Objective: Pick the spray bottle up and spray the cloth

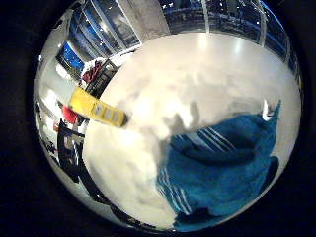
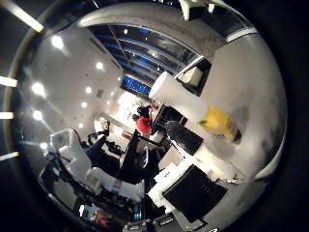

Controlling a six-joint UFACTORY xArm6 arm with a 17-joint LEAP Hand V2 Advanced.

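A spray bottle (image 2: 219, 123) with a yellow body and a long white upper part stands on the white table (image 1: 207, 64), near its edge. Its yellow labelled body (image 1: 96, 108) also shows in the little finger side view. A teal cloth (image 1: 222, 173) with white stripes lies crumpled on the same table, a short way from the bottle. My right hand (image 2: 190, 188) hangs above the table, apart from both. Its white and black fingers (image 2: 182, 137) reach out toward the bottle without touching it, and they hold nothing.
The table's edge runs just behind the bottle. Beyond it lies a room with dark furniture (image 2: 120, 164), a red object (image 2: 143, 125) and bright ceiling lights. A small white item (image 1: 266, 111) sits by the cloth's far corner.
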